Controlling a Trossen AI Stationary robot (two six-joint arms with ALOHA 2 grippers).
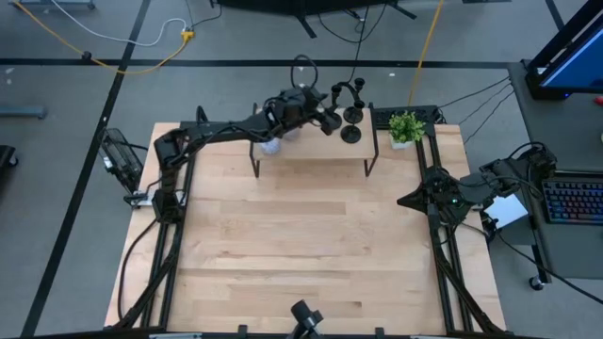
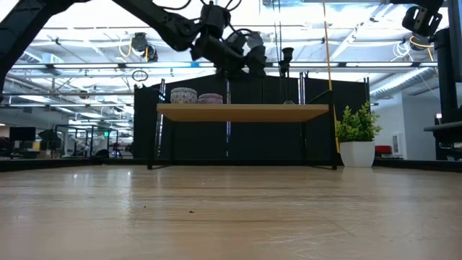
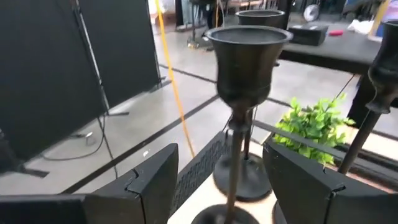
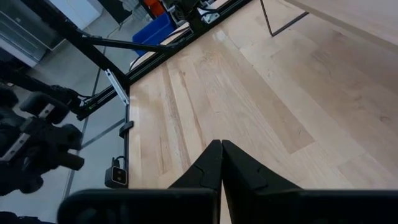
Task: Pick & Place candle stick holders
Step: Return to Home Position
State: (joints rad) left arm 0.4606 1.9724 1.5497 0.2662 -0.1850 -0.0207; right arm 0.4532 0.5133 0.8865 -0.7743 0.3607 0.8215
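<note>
Three matte-black candle stick holders stand by their disc bases on the right part of a raised wooden shelf (image 1: 311,155): one at its near side (image 1: 350,132) and two farther back (image 1: 339,94) (image 1: 359,88). My left gripper (image 1: 328,120) is open at the shelf. In the left wrist view its two fingers stand on either side of the nearest holder's thin stem (image 3: 239,149), below its cup (image 3: 249,56), without touching it. Another holder's stem (image 3: 373,106) shows to one side. My right gripper (image 4: 221,163) is shut and empty over the table's right side (image 1: 412,200).
Pastel candle tins (image 2: 183,94) (image 2: 210,98) sit on the shelf's left part, under my left arm. A small potted plant (image 1: 406,127) stands right of the shelf at the table's far edge. Bare wooden table (image 1: 301,245) lies in front of the shelf.
</note>
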